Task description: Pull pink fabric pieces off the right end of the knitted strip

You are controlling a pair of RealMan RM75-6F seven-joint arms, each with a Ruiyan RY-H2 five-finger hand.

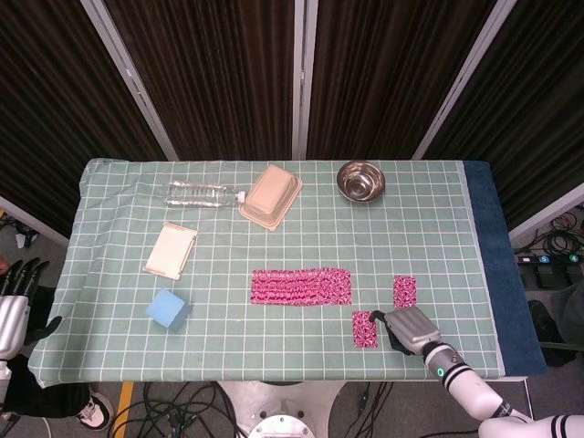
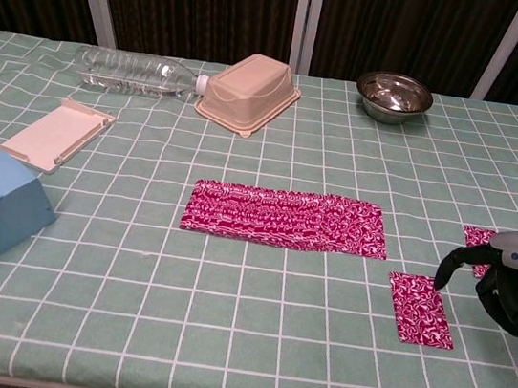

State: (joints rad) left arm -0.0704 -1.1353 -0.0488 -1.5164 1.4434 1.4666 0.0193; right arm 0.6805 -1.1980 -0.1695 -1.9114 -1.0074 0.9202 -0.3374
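The pink knitted strip (image 1: 301, 286) (image 2: 285, 218) lies flat near the middle of the table. One pink fabric piece (image 1: 364, 328) (image 2: 420, 309) lies apart from it, toward the front right. A second pink piece (image 1: 404, 291) (image 2: 477, 239) lies further right, partly hidden by my right hand in the chest view. My right hand (image 1: 408, 328) (image 2: 506, 287) hovers just right of the nearer piece. One finger (image 2: 444, 271) curves down beside that piece's right corner, the others are curled under, and it holds nothing. My left hand (image 1: 11, 306) is off the table's left edge, fingers apart and empty.
A blue block (image 1: 168, 309) (image 2: 0, 200) sits front left, with a flat white box (image 1: 171, 250) behind it. A clear bottle (image 1: 201, 194), a beige container (image 1: 271, 195) and a metal bowl (image 1: 360, 179) (image 2: 394, 95) line the back. The table's front edge runs close to the right hand.
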